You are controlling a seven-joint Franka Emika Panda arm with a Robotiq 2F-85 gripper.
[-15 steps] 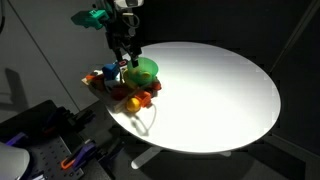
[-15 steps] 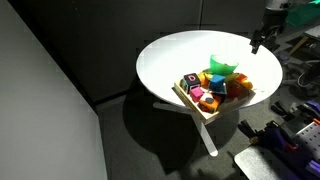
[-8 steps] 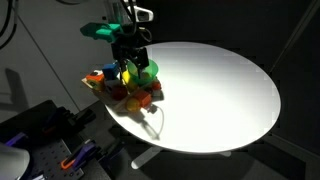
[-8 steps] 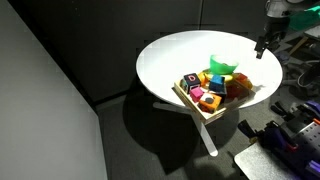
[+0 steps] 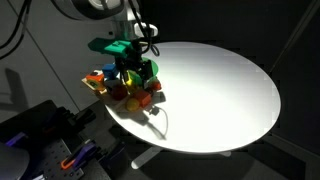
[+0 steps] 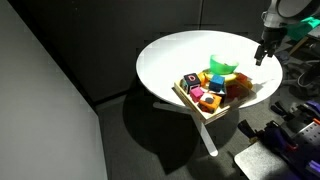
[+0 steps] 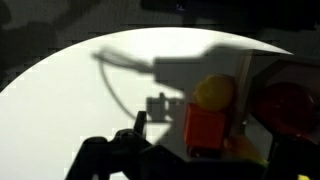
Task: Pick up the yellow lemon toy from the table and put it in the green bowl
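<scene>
The gripper (image 5: pixel 127 68) hangs low over the heap of toys just beside the green bowl (image 6: pixel 222 66), near the edge of the white table (image 5: pixel 220 90). In the wrist view its two dark fingers stand spread apart along the lower edge with nothing between them, so the claw reads as open and empty.

The yellow lemon toy (image 7: pixel 213 92) is not in the green bowl. It lies among the clutter next to it, touching an orange-red block (image 7: pixel 205 128) and close to a red round toy (image 7: pixel 285 105). That crowding is the main hazard. A finger coming down beside the lemon will likely land on the block or wedge against it. The claw could then close on two toys at once, or push the lemon sideways out of reach.

The lemon looks smooth and rounded, so an off-centre squeeze may squirt it out onto the table. The wooden tray (image 6: pixel 190 103) beside the green bowl is also close enough for a low finger to catch its wall. Heavy shadow over the toys makes the lemon's edges hard to judge.
</scene>
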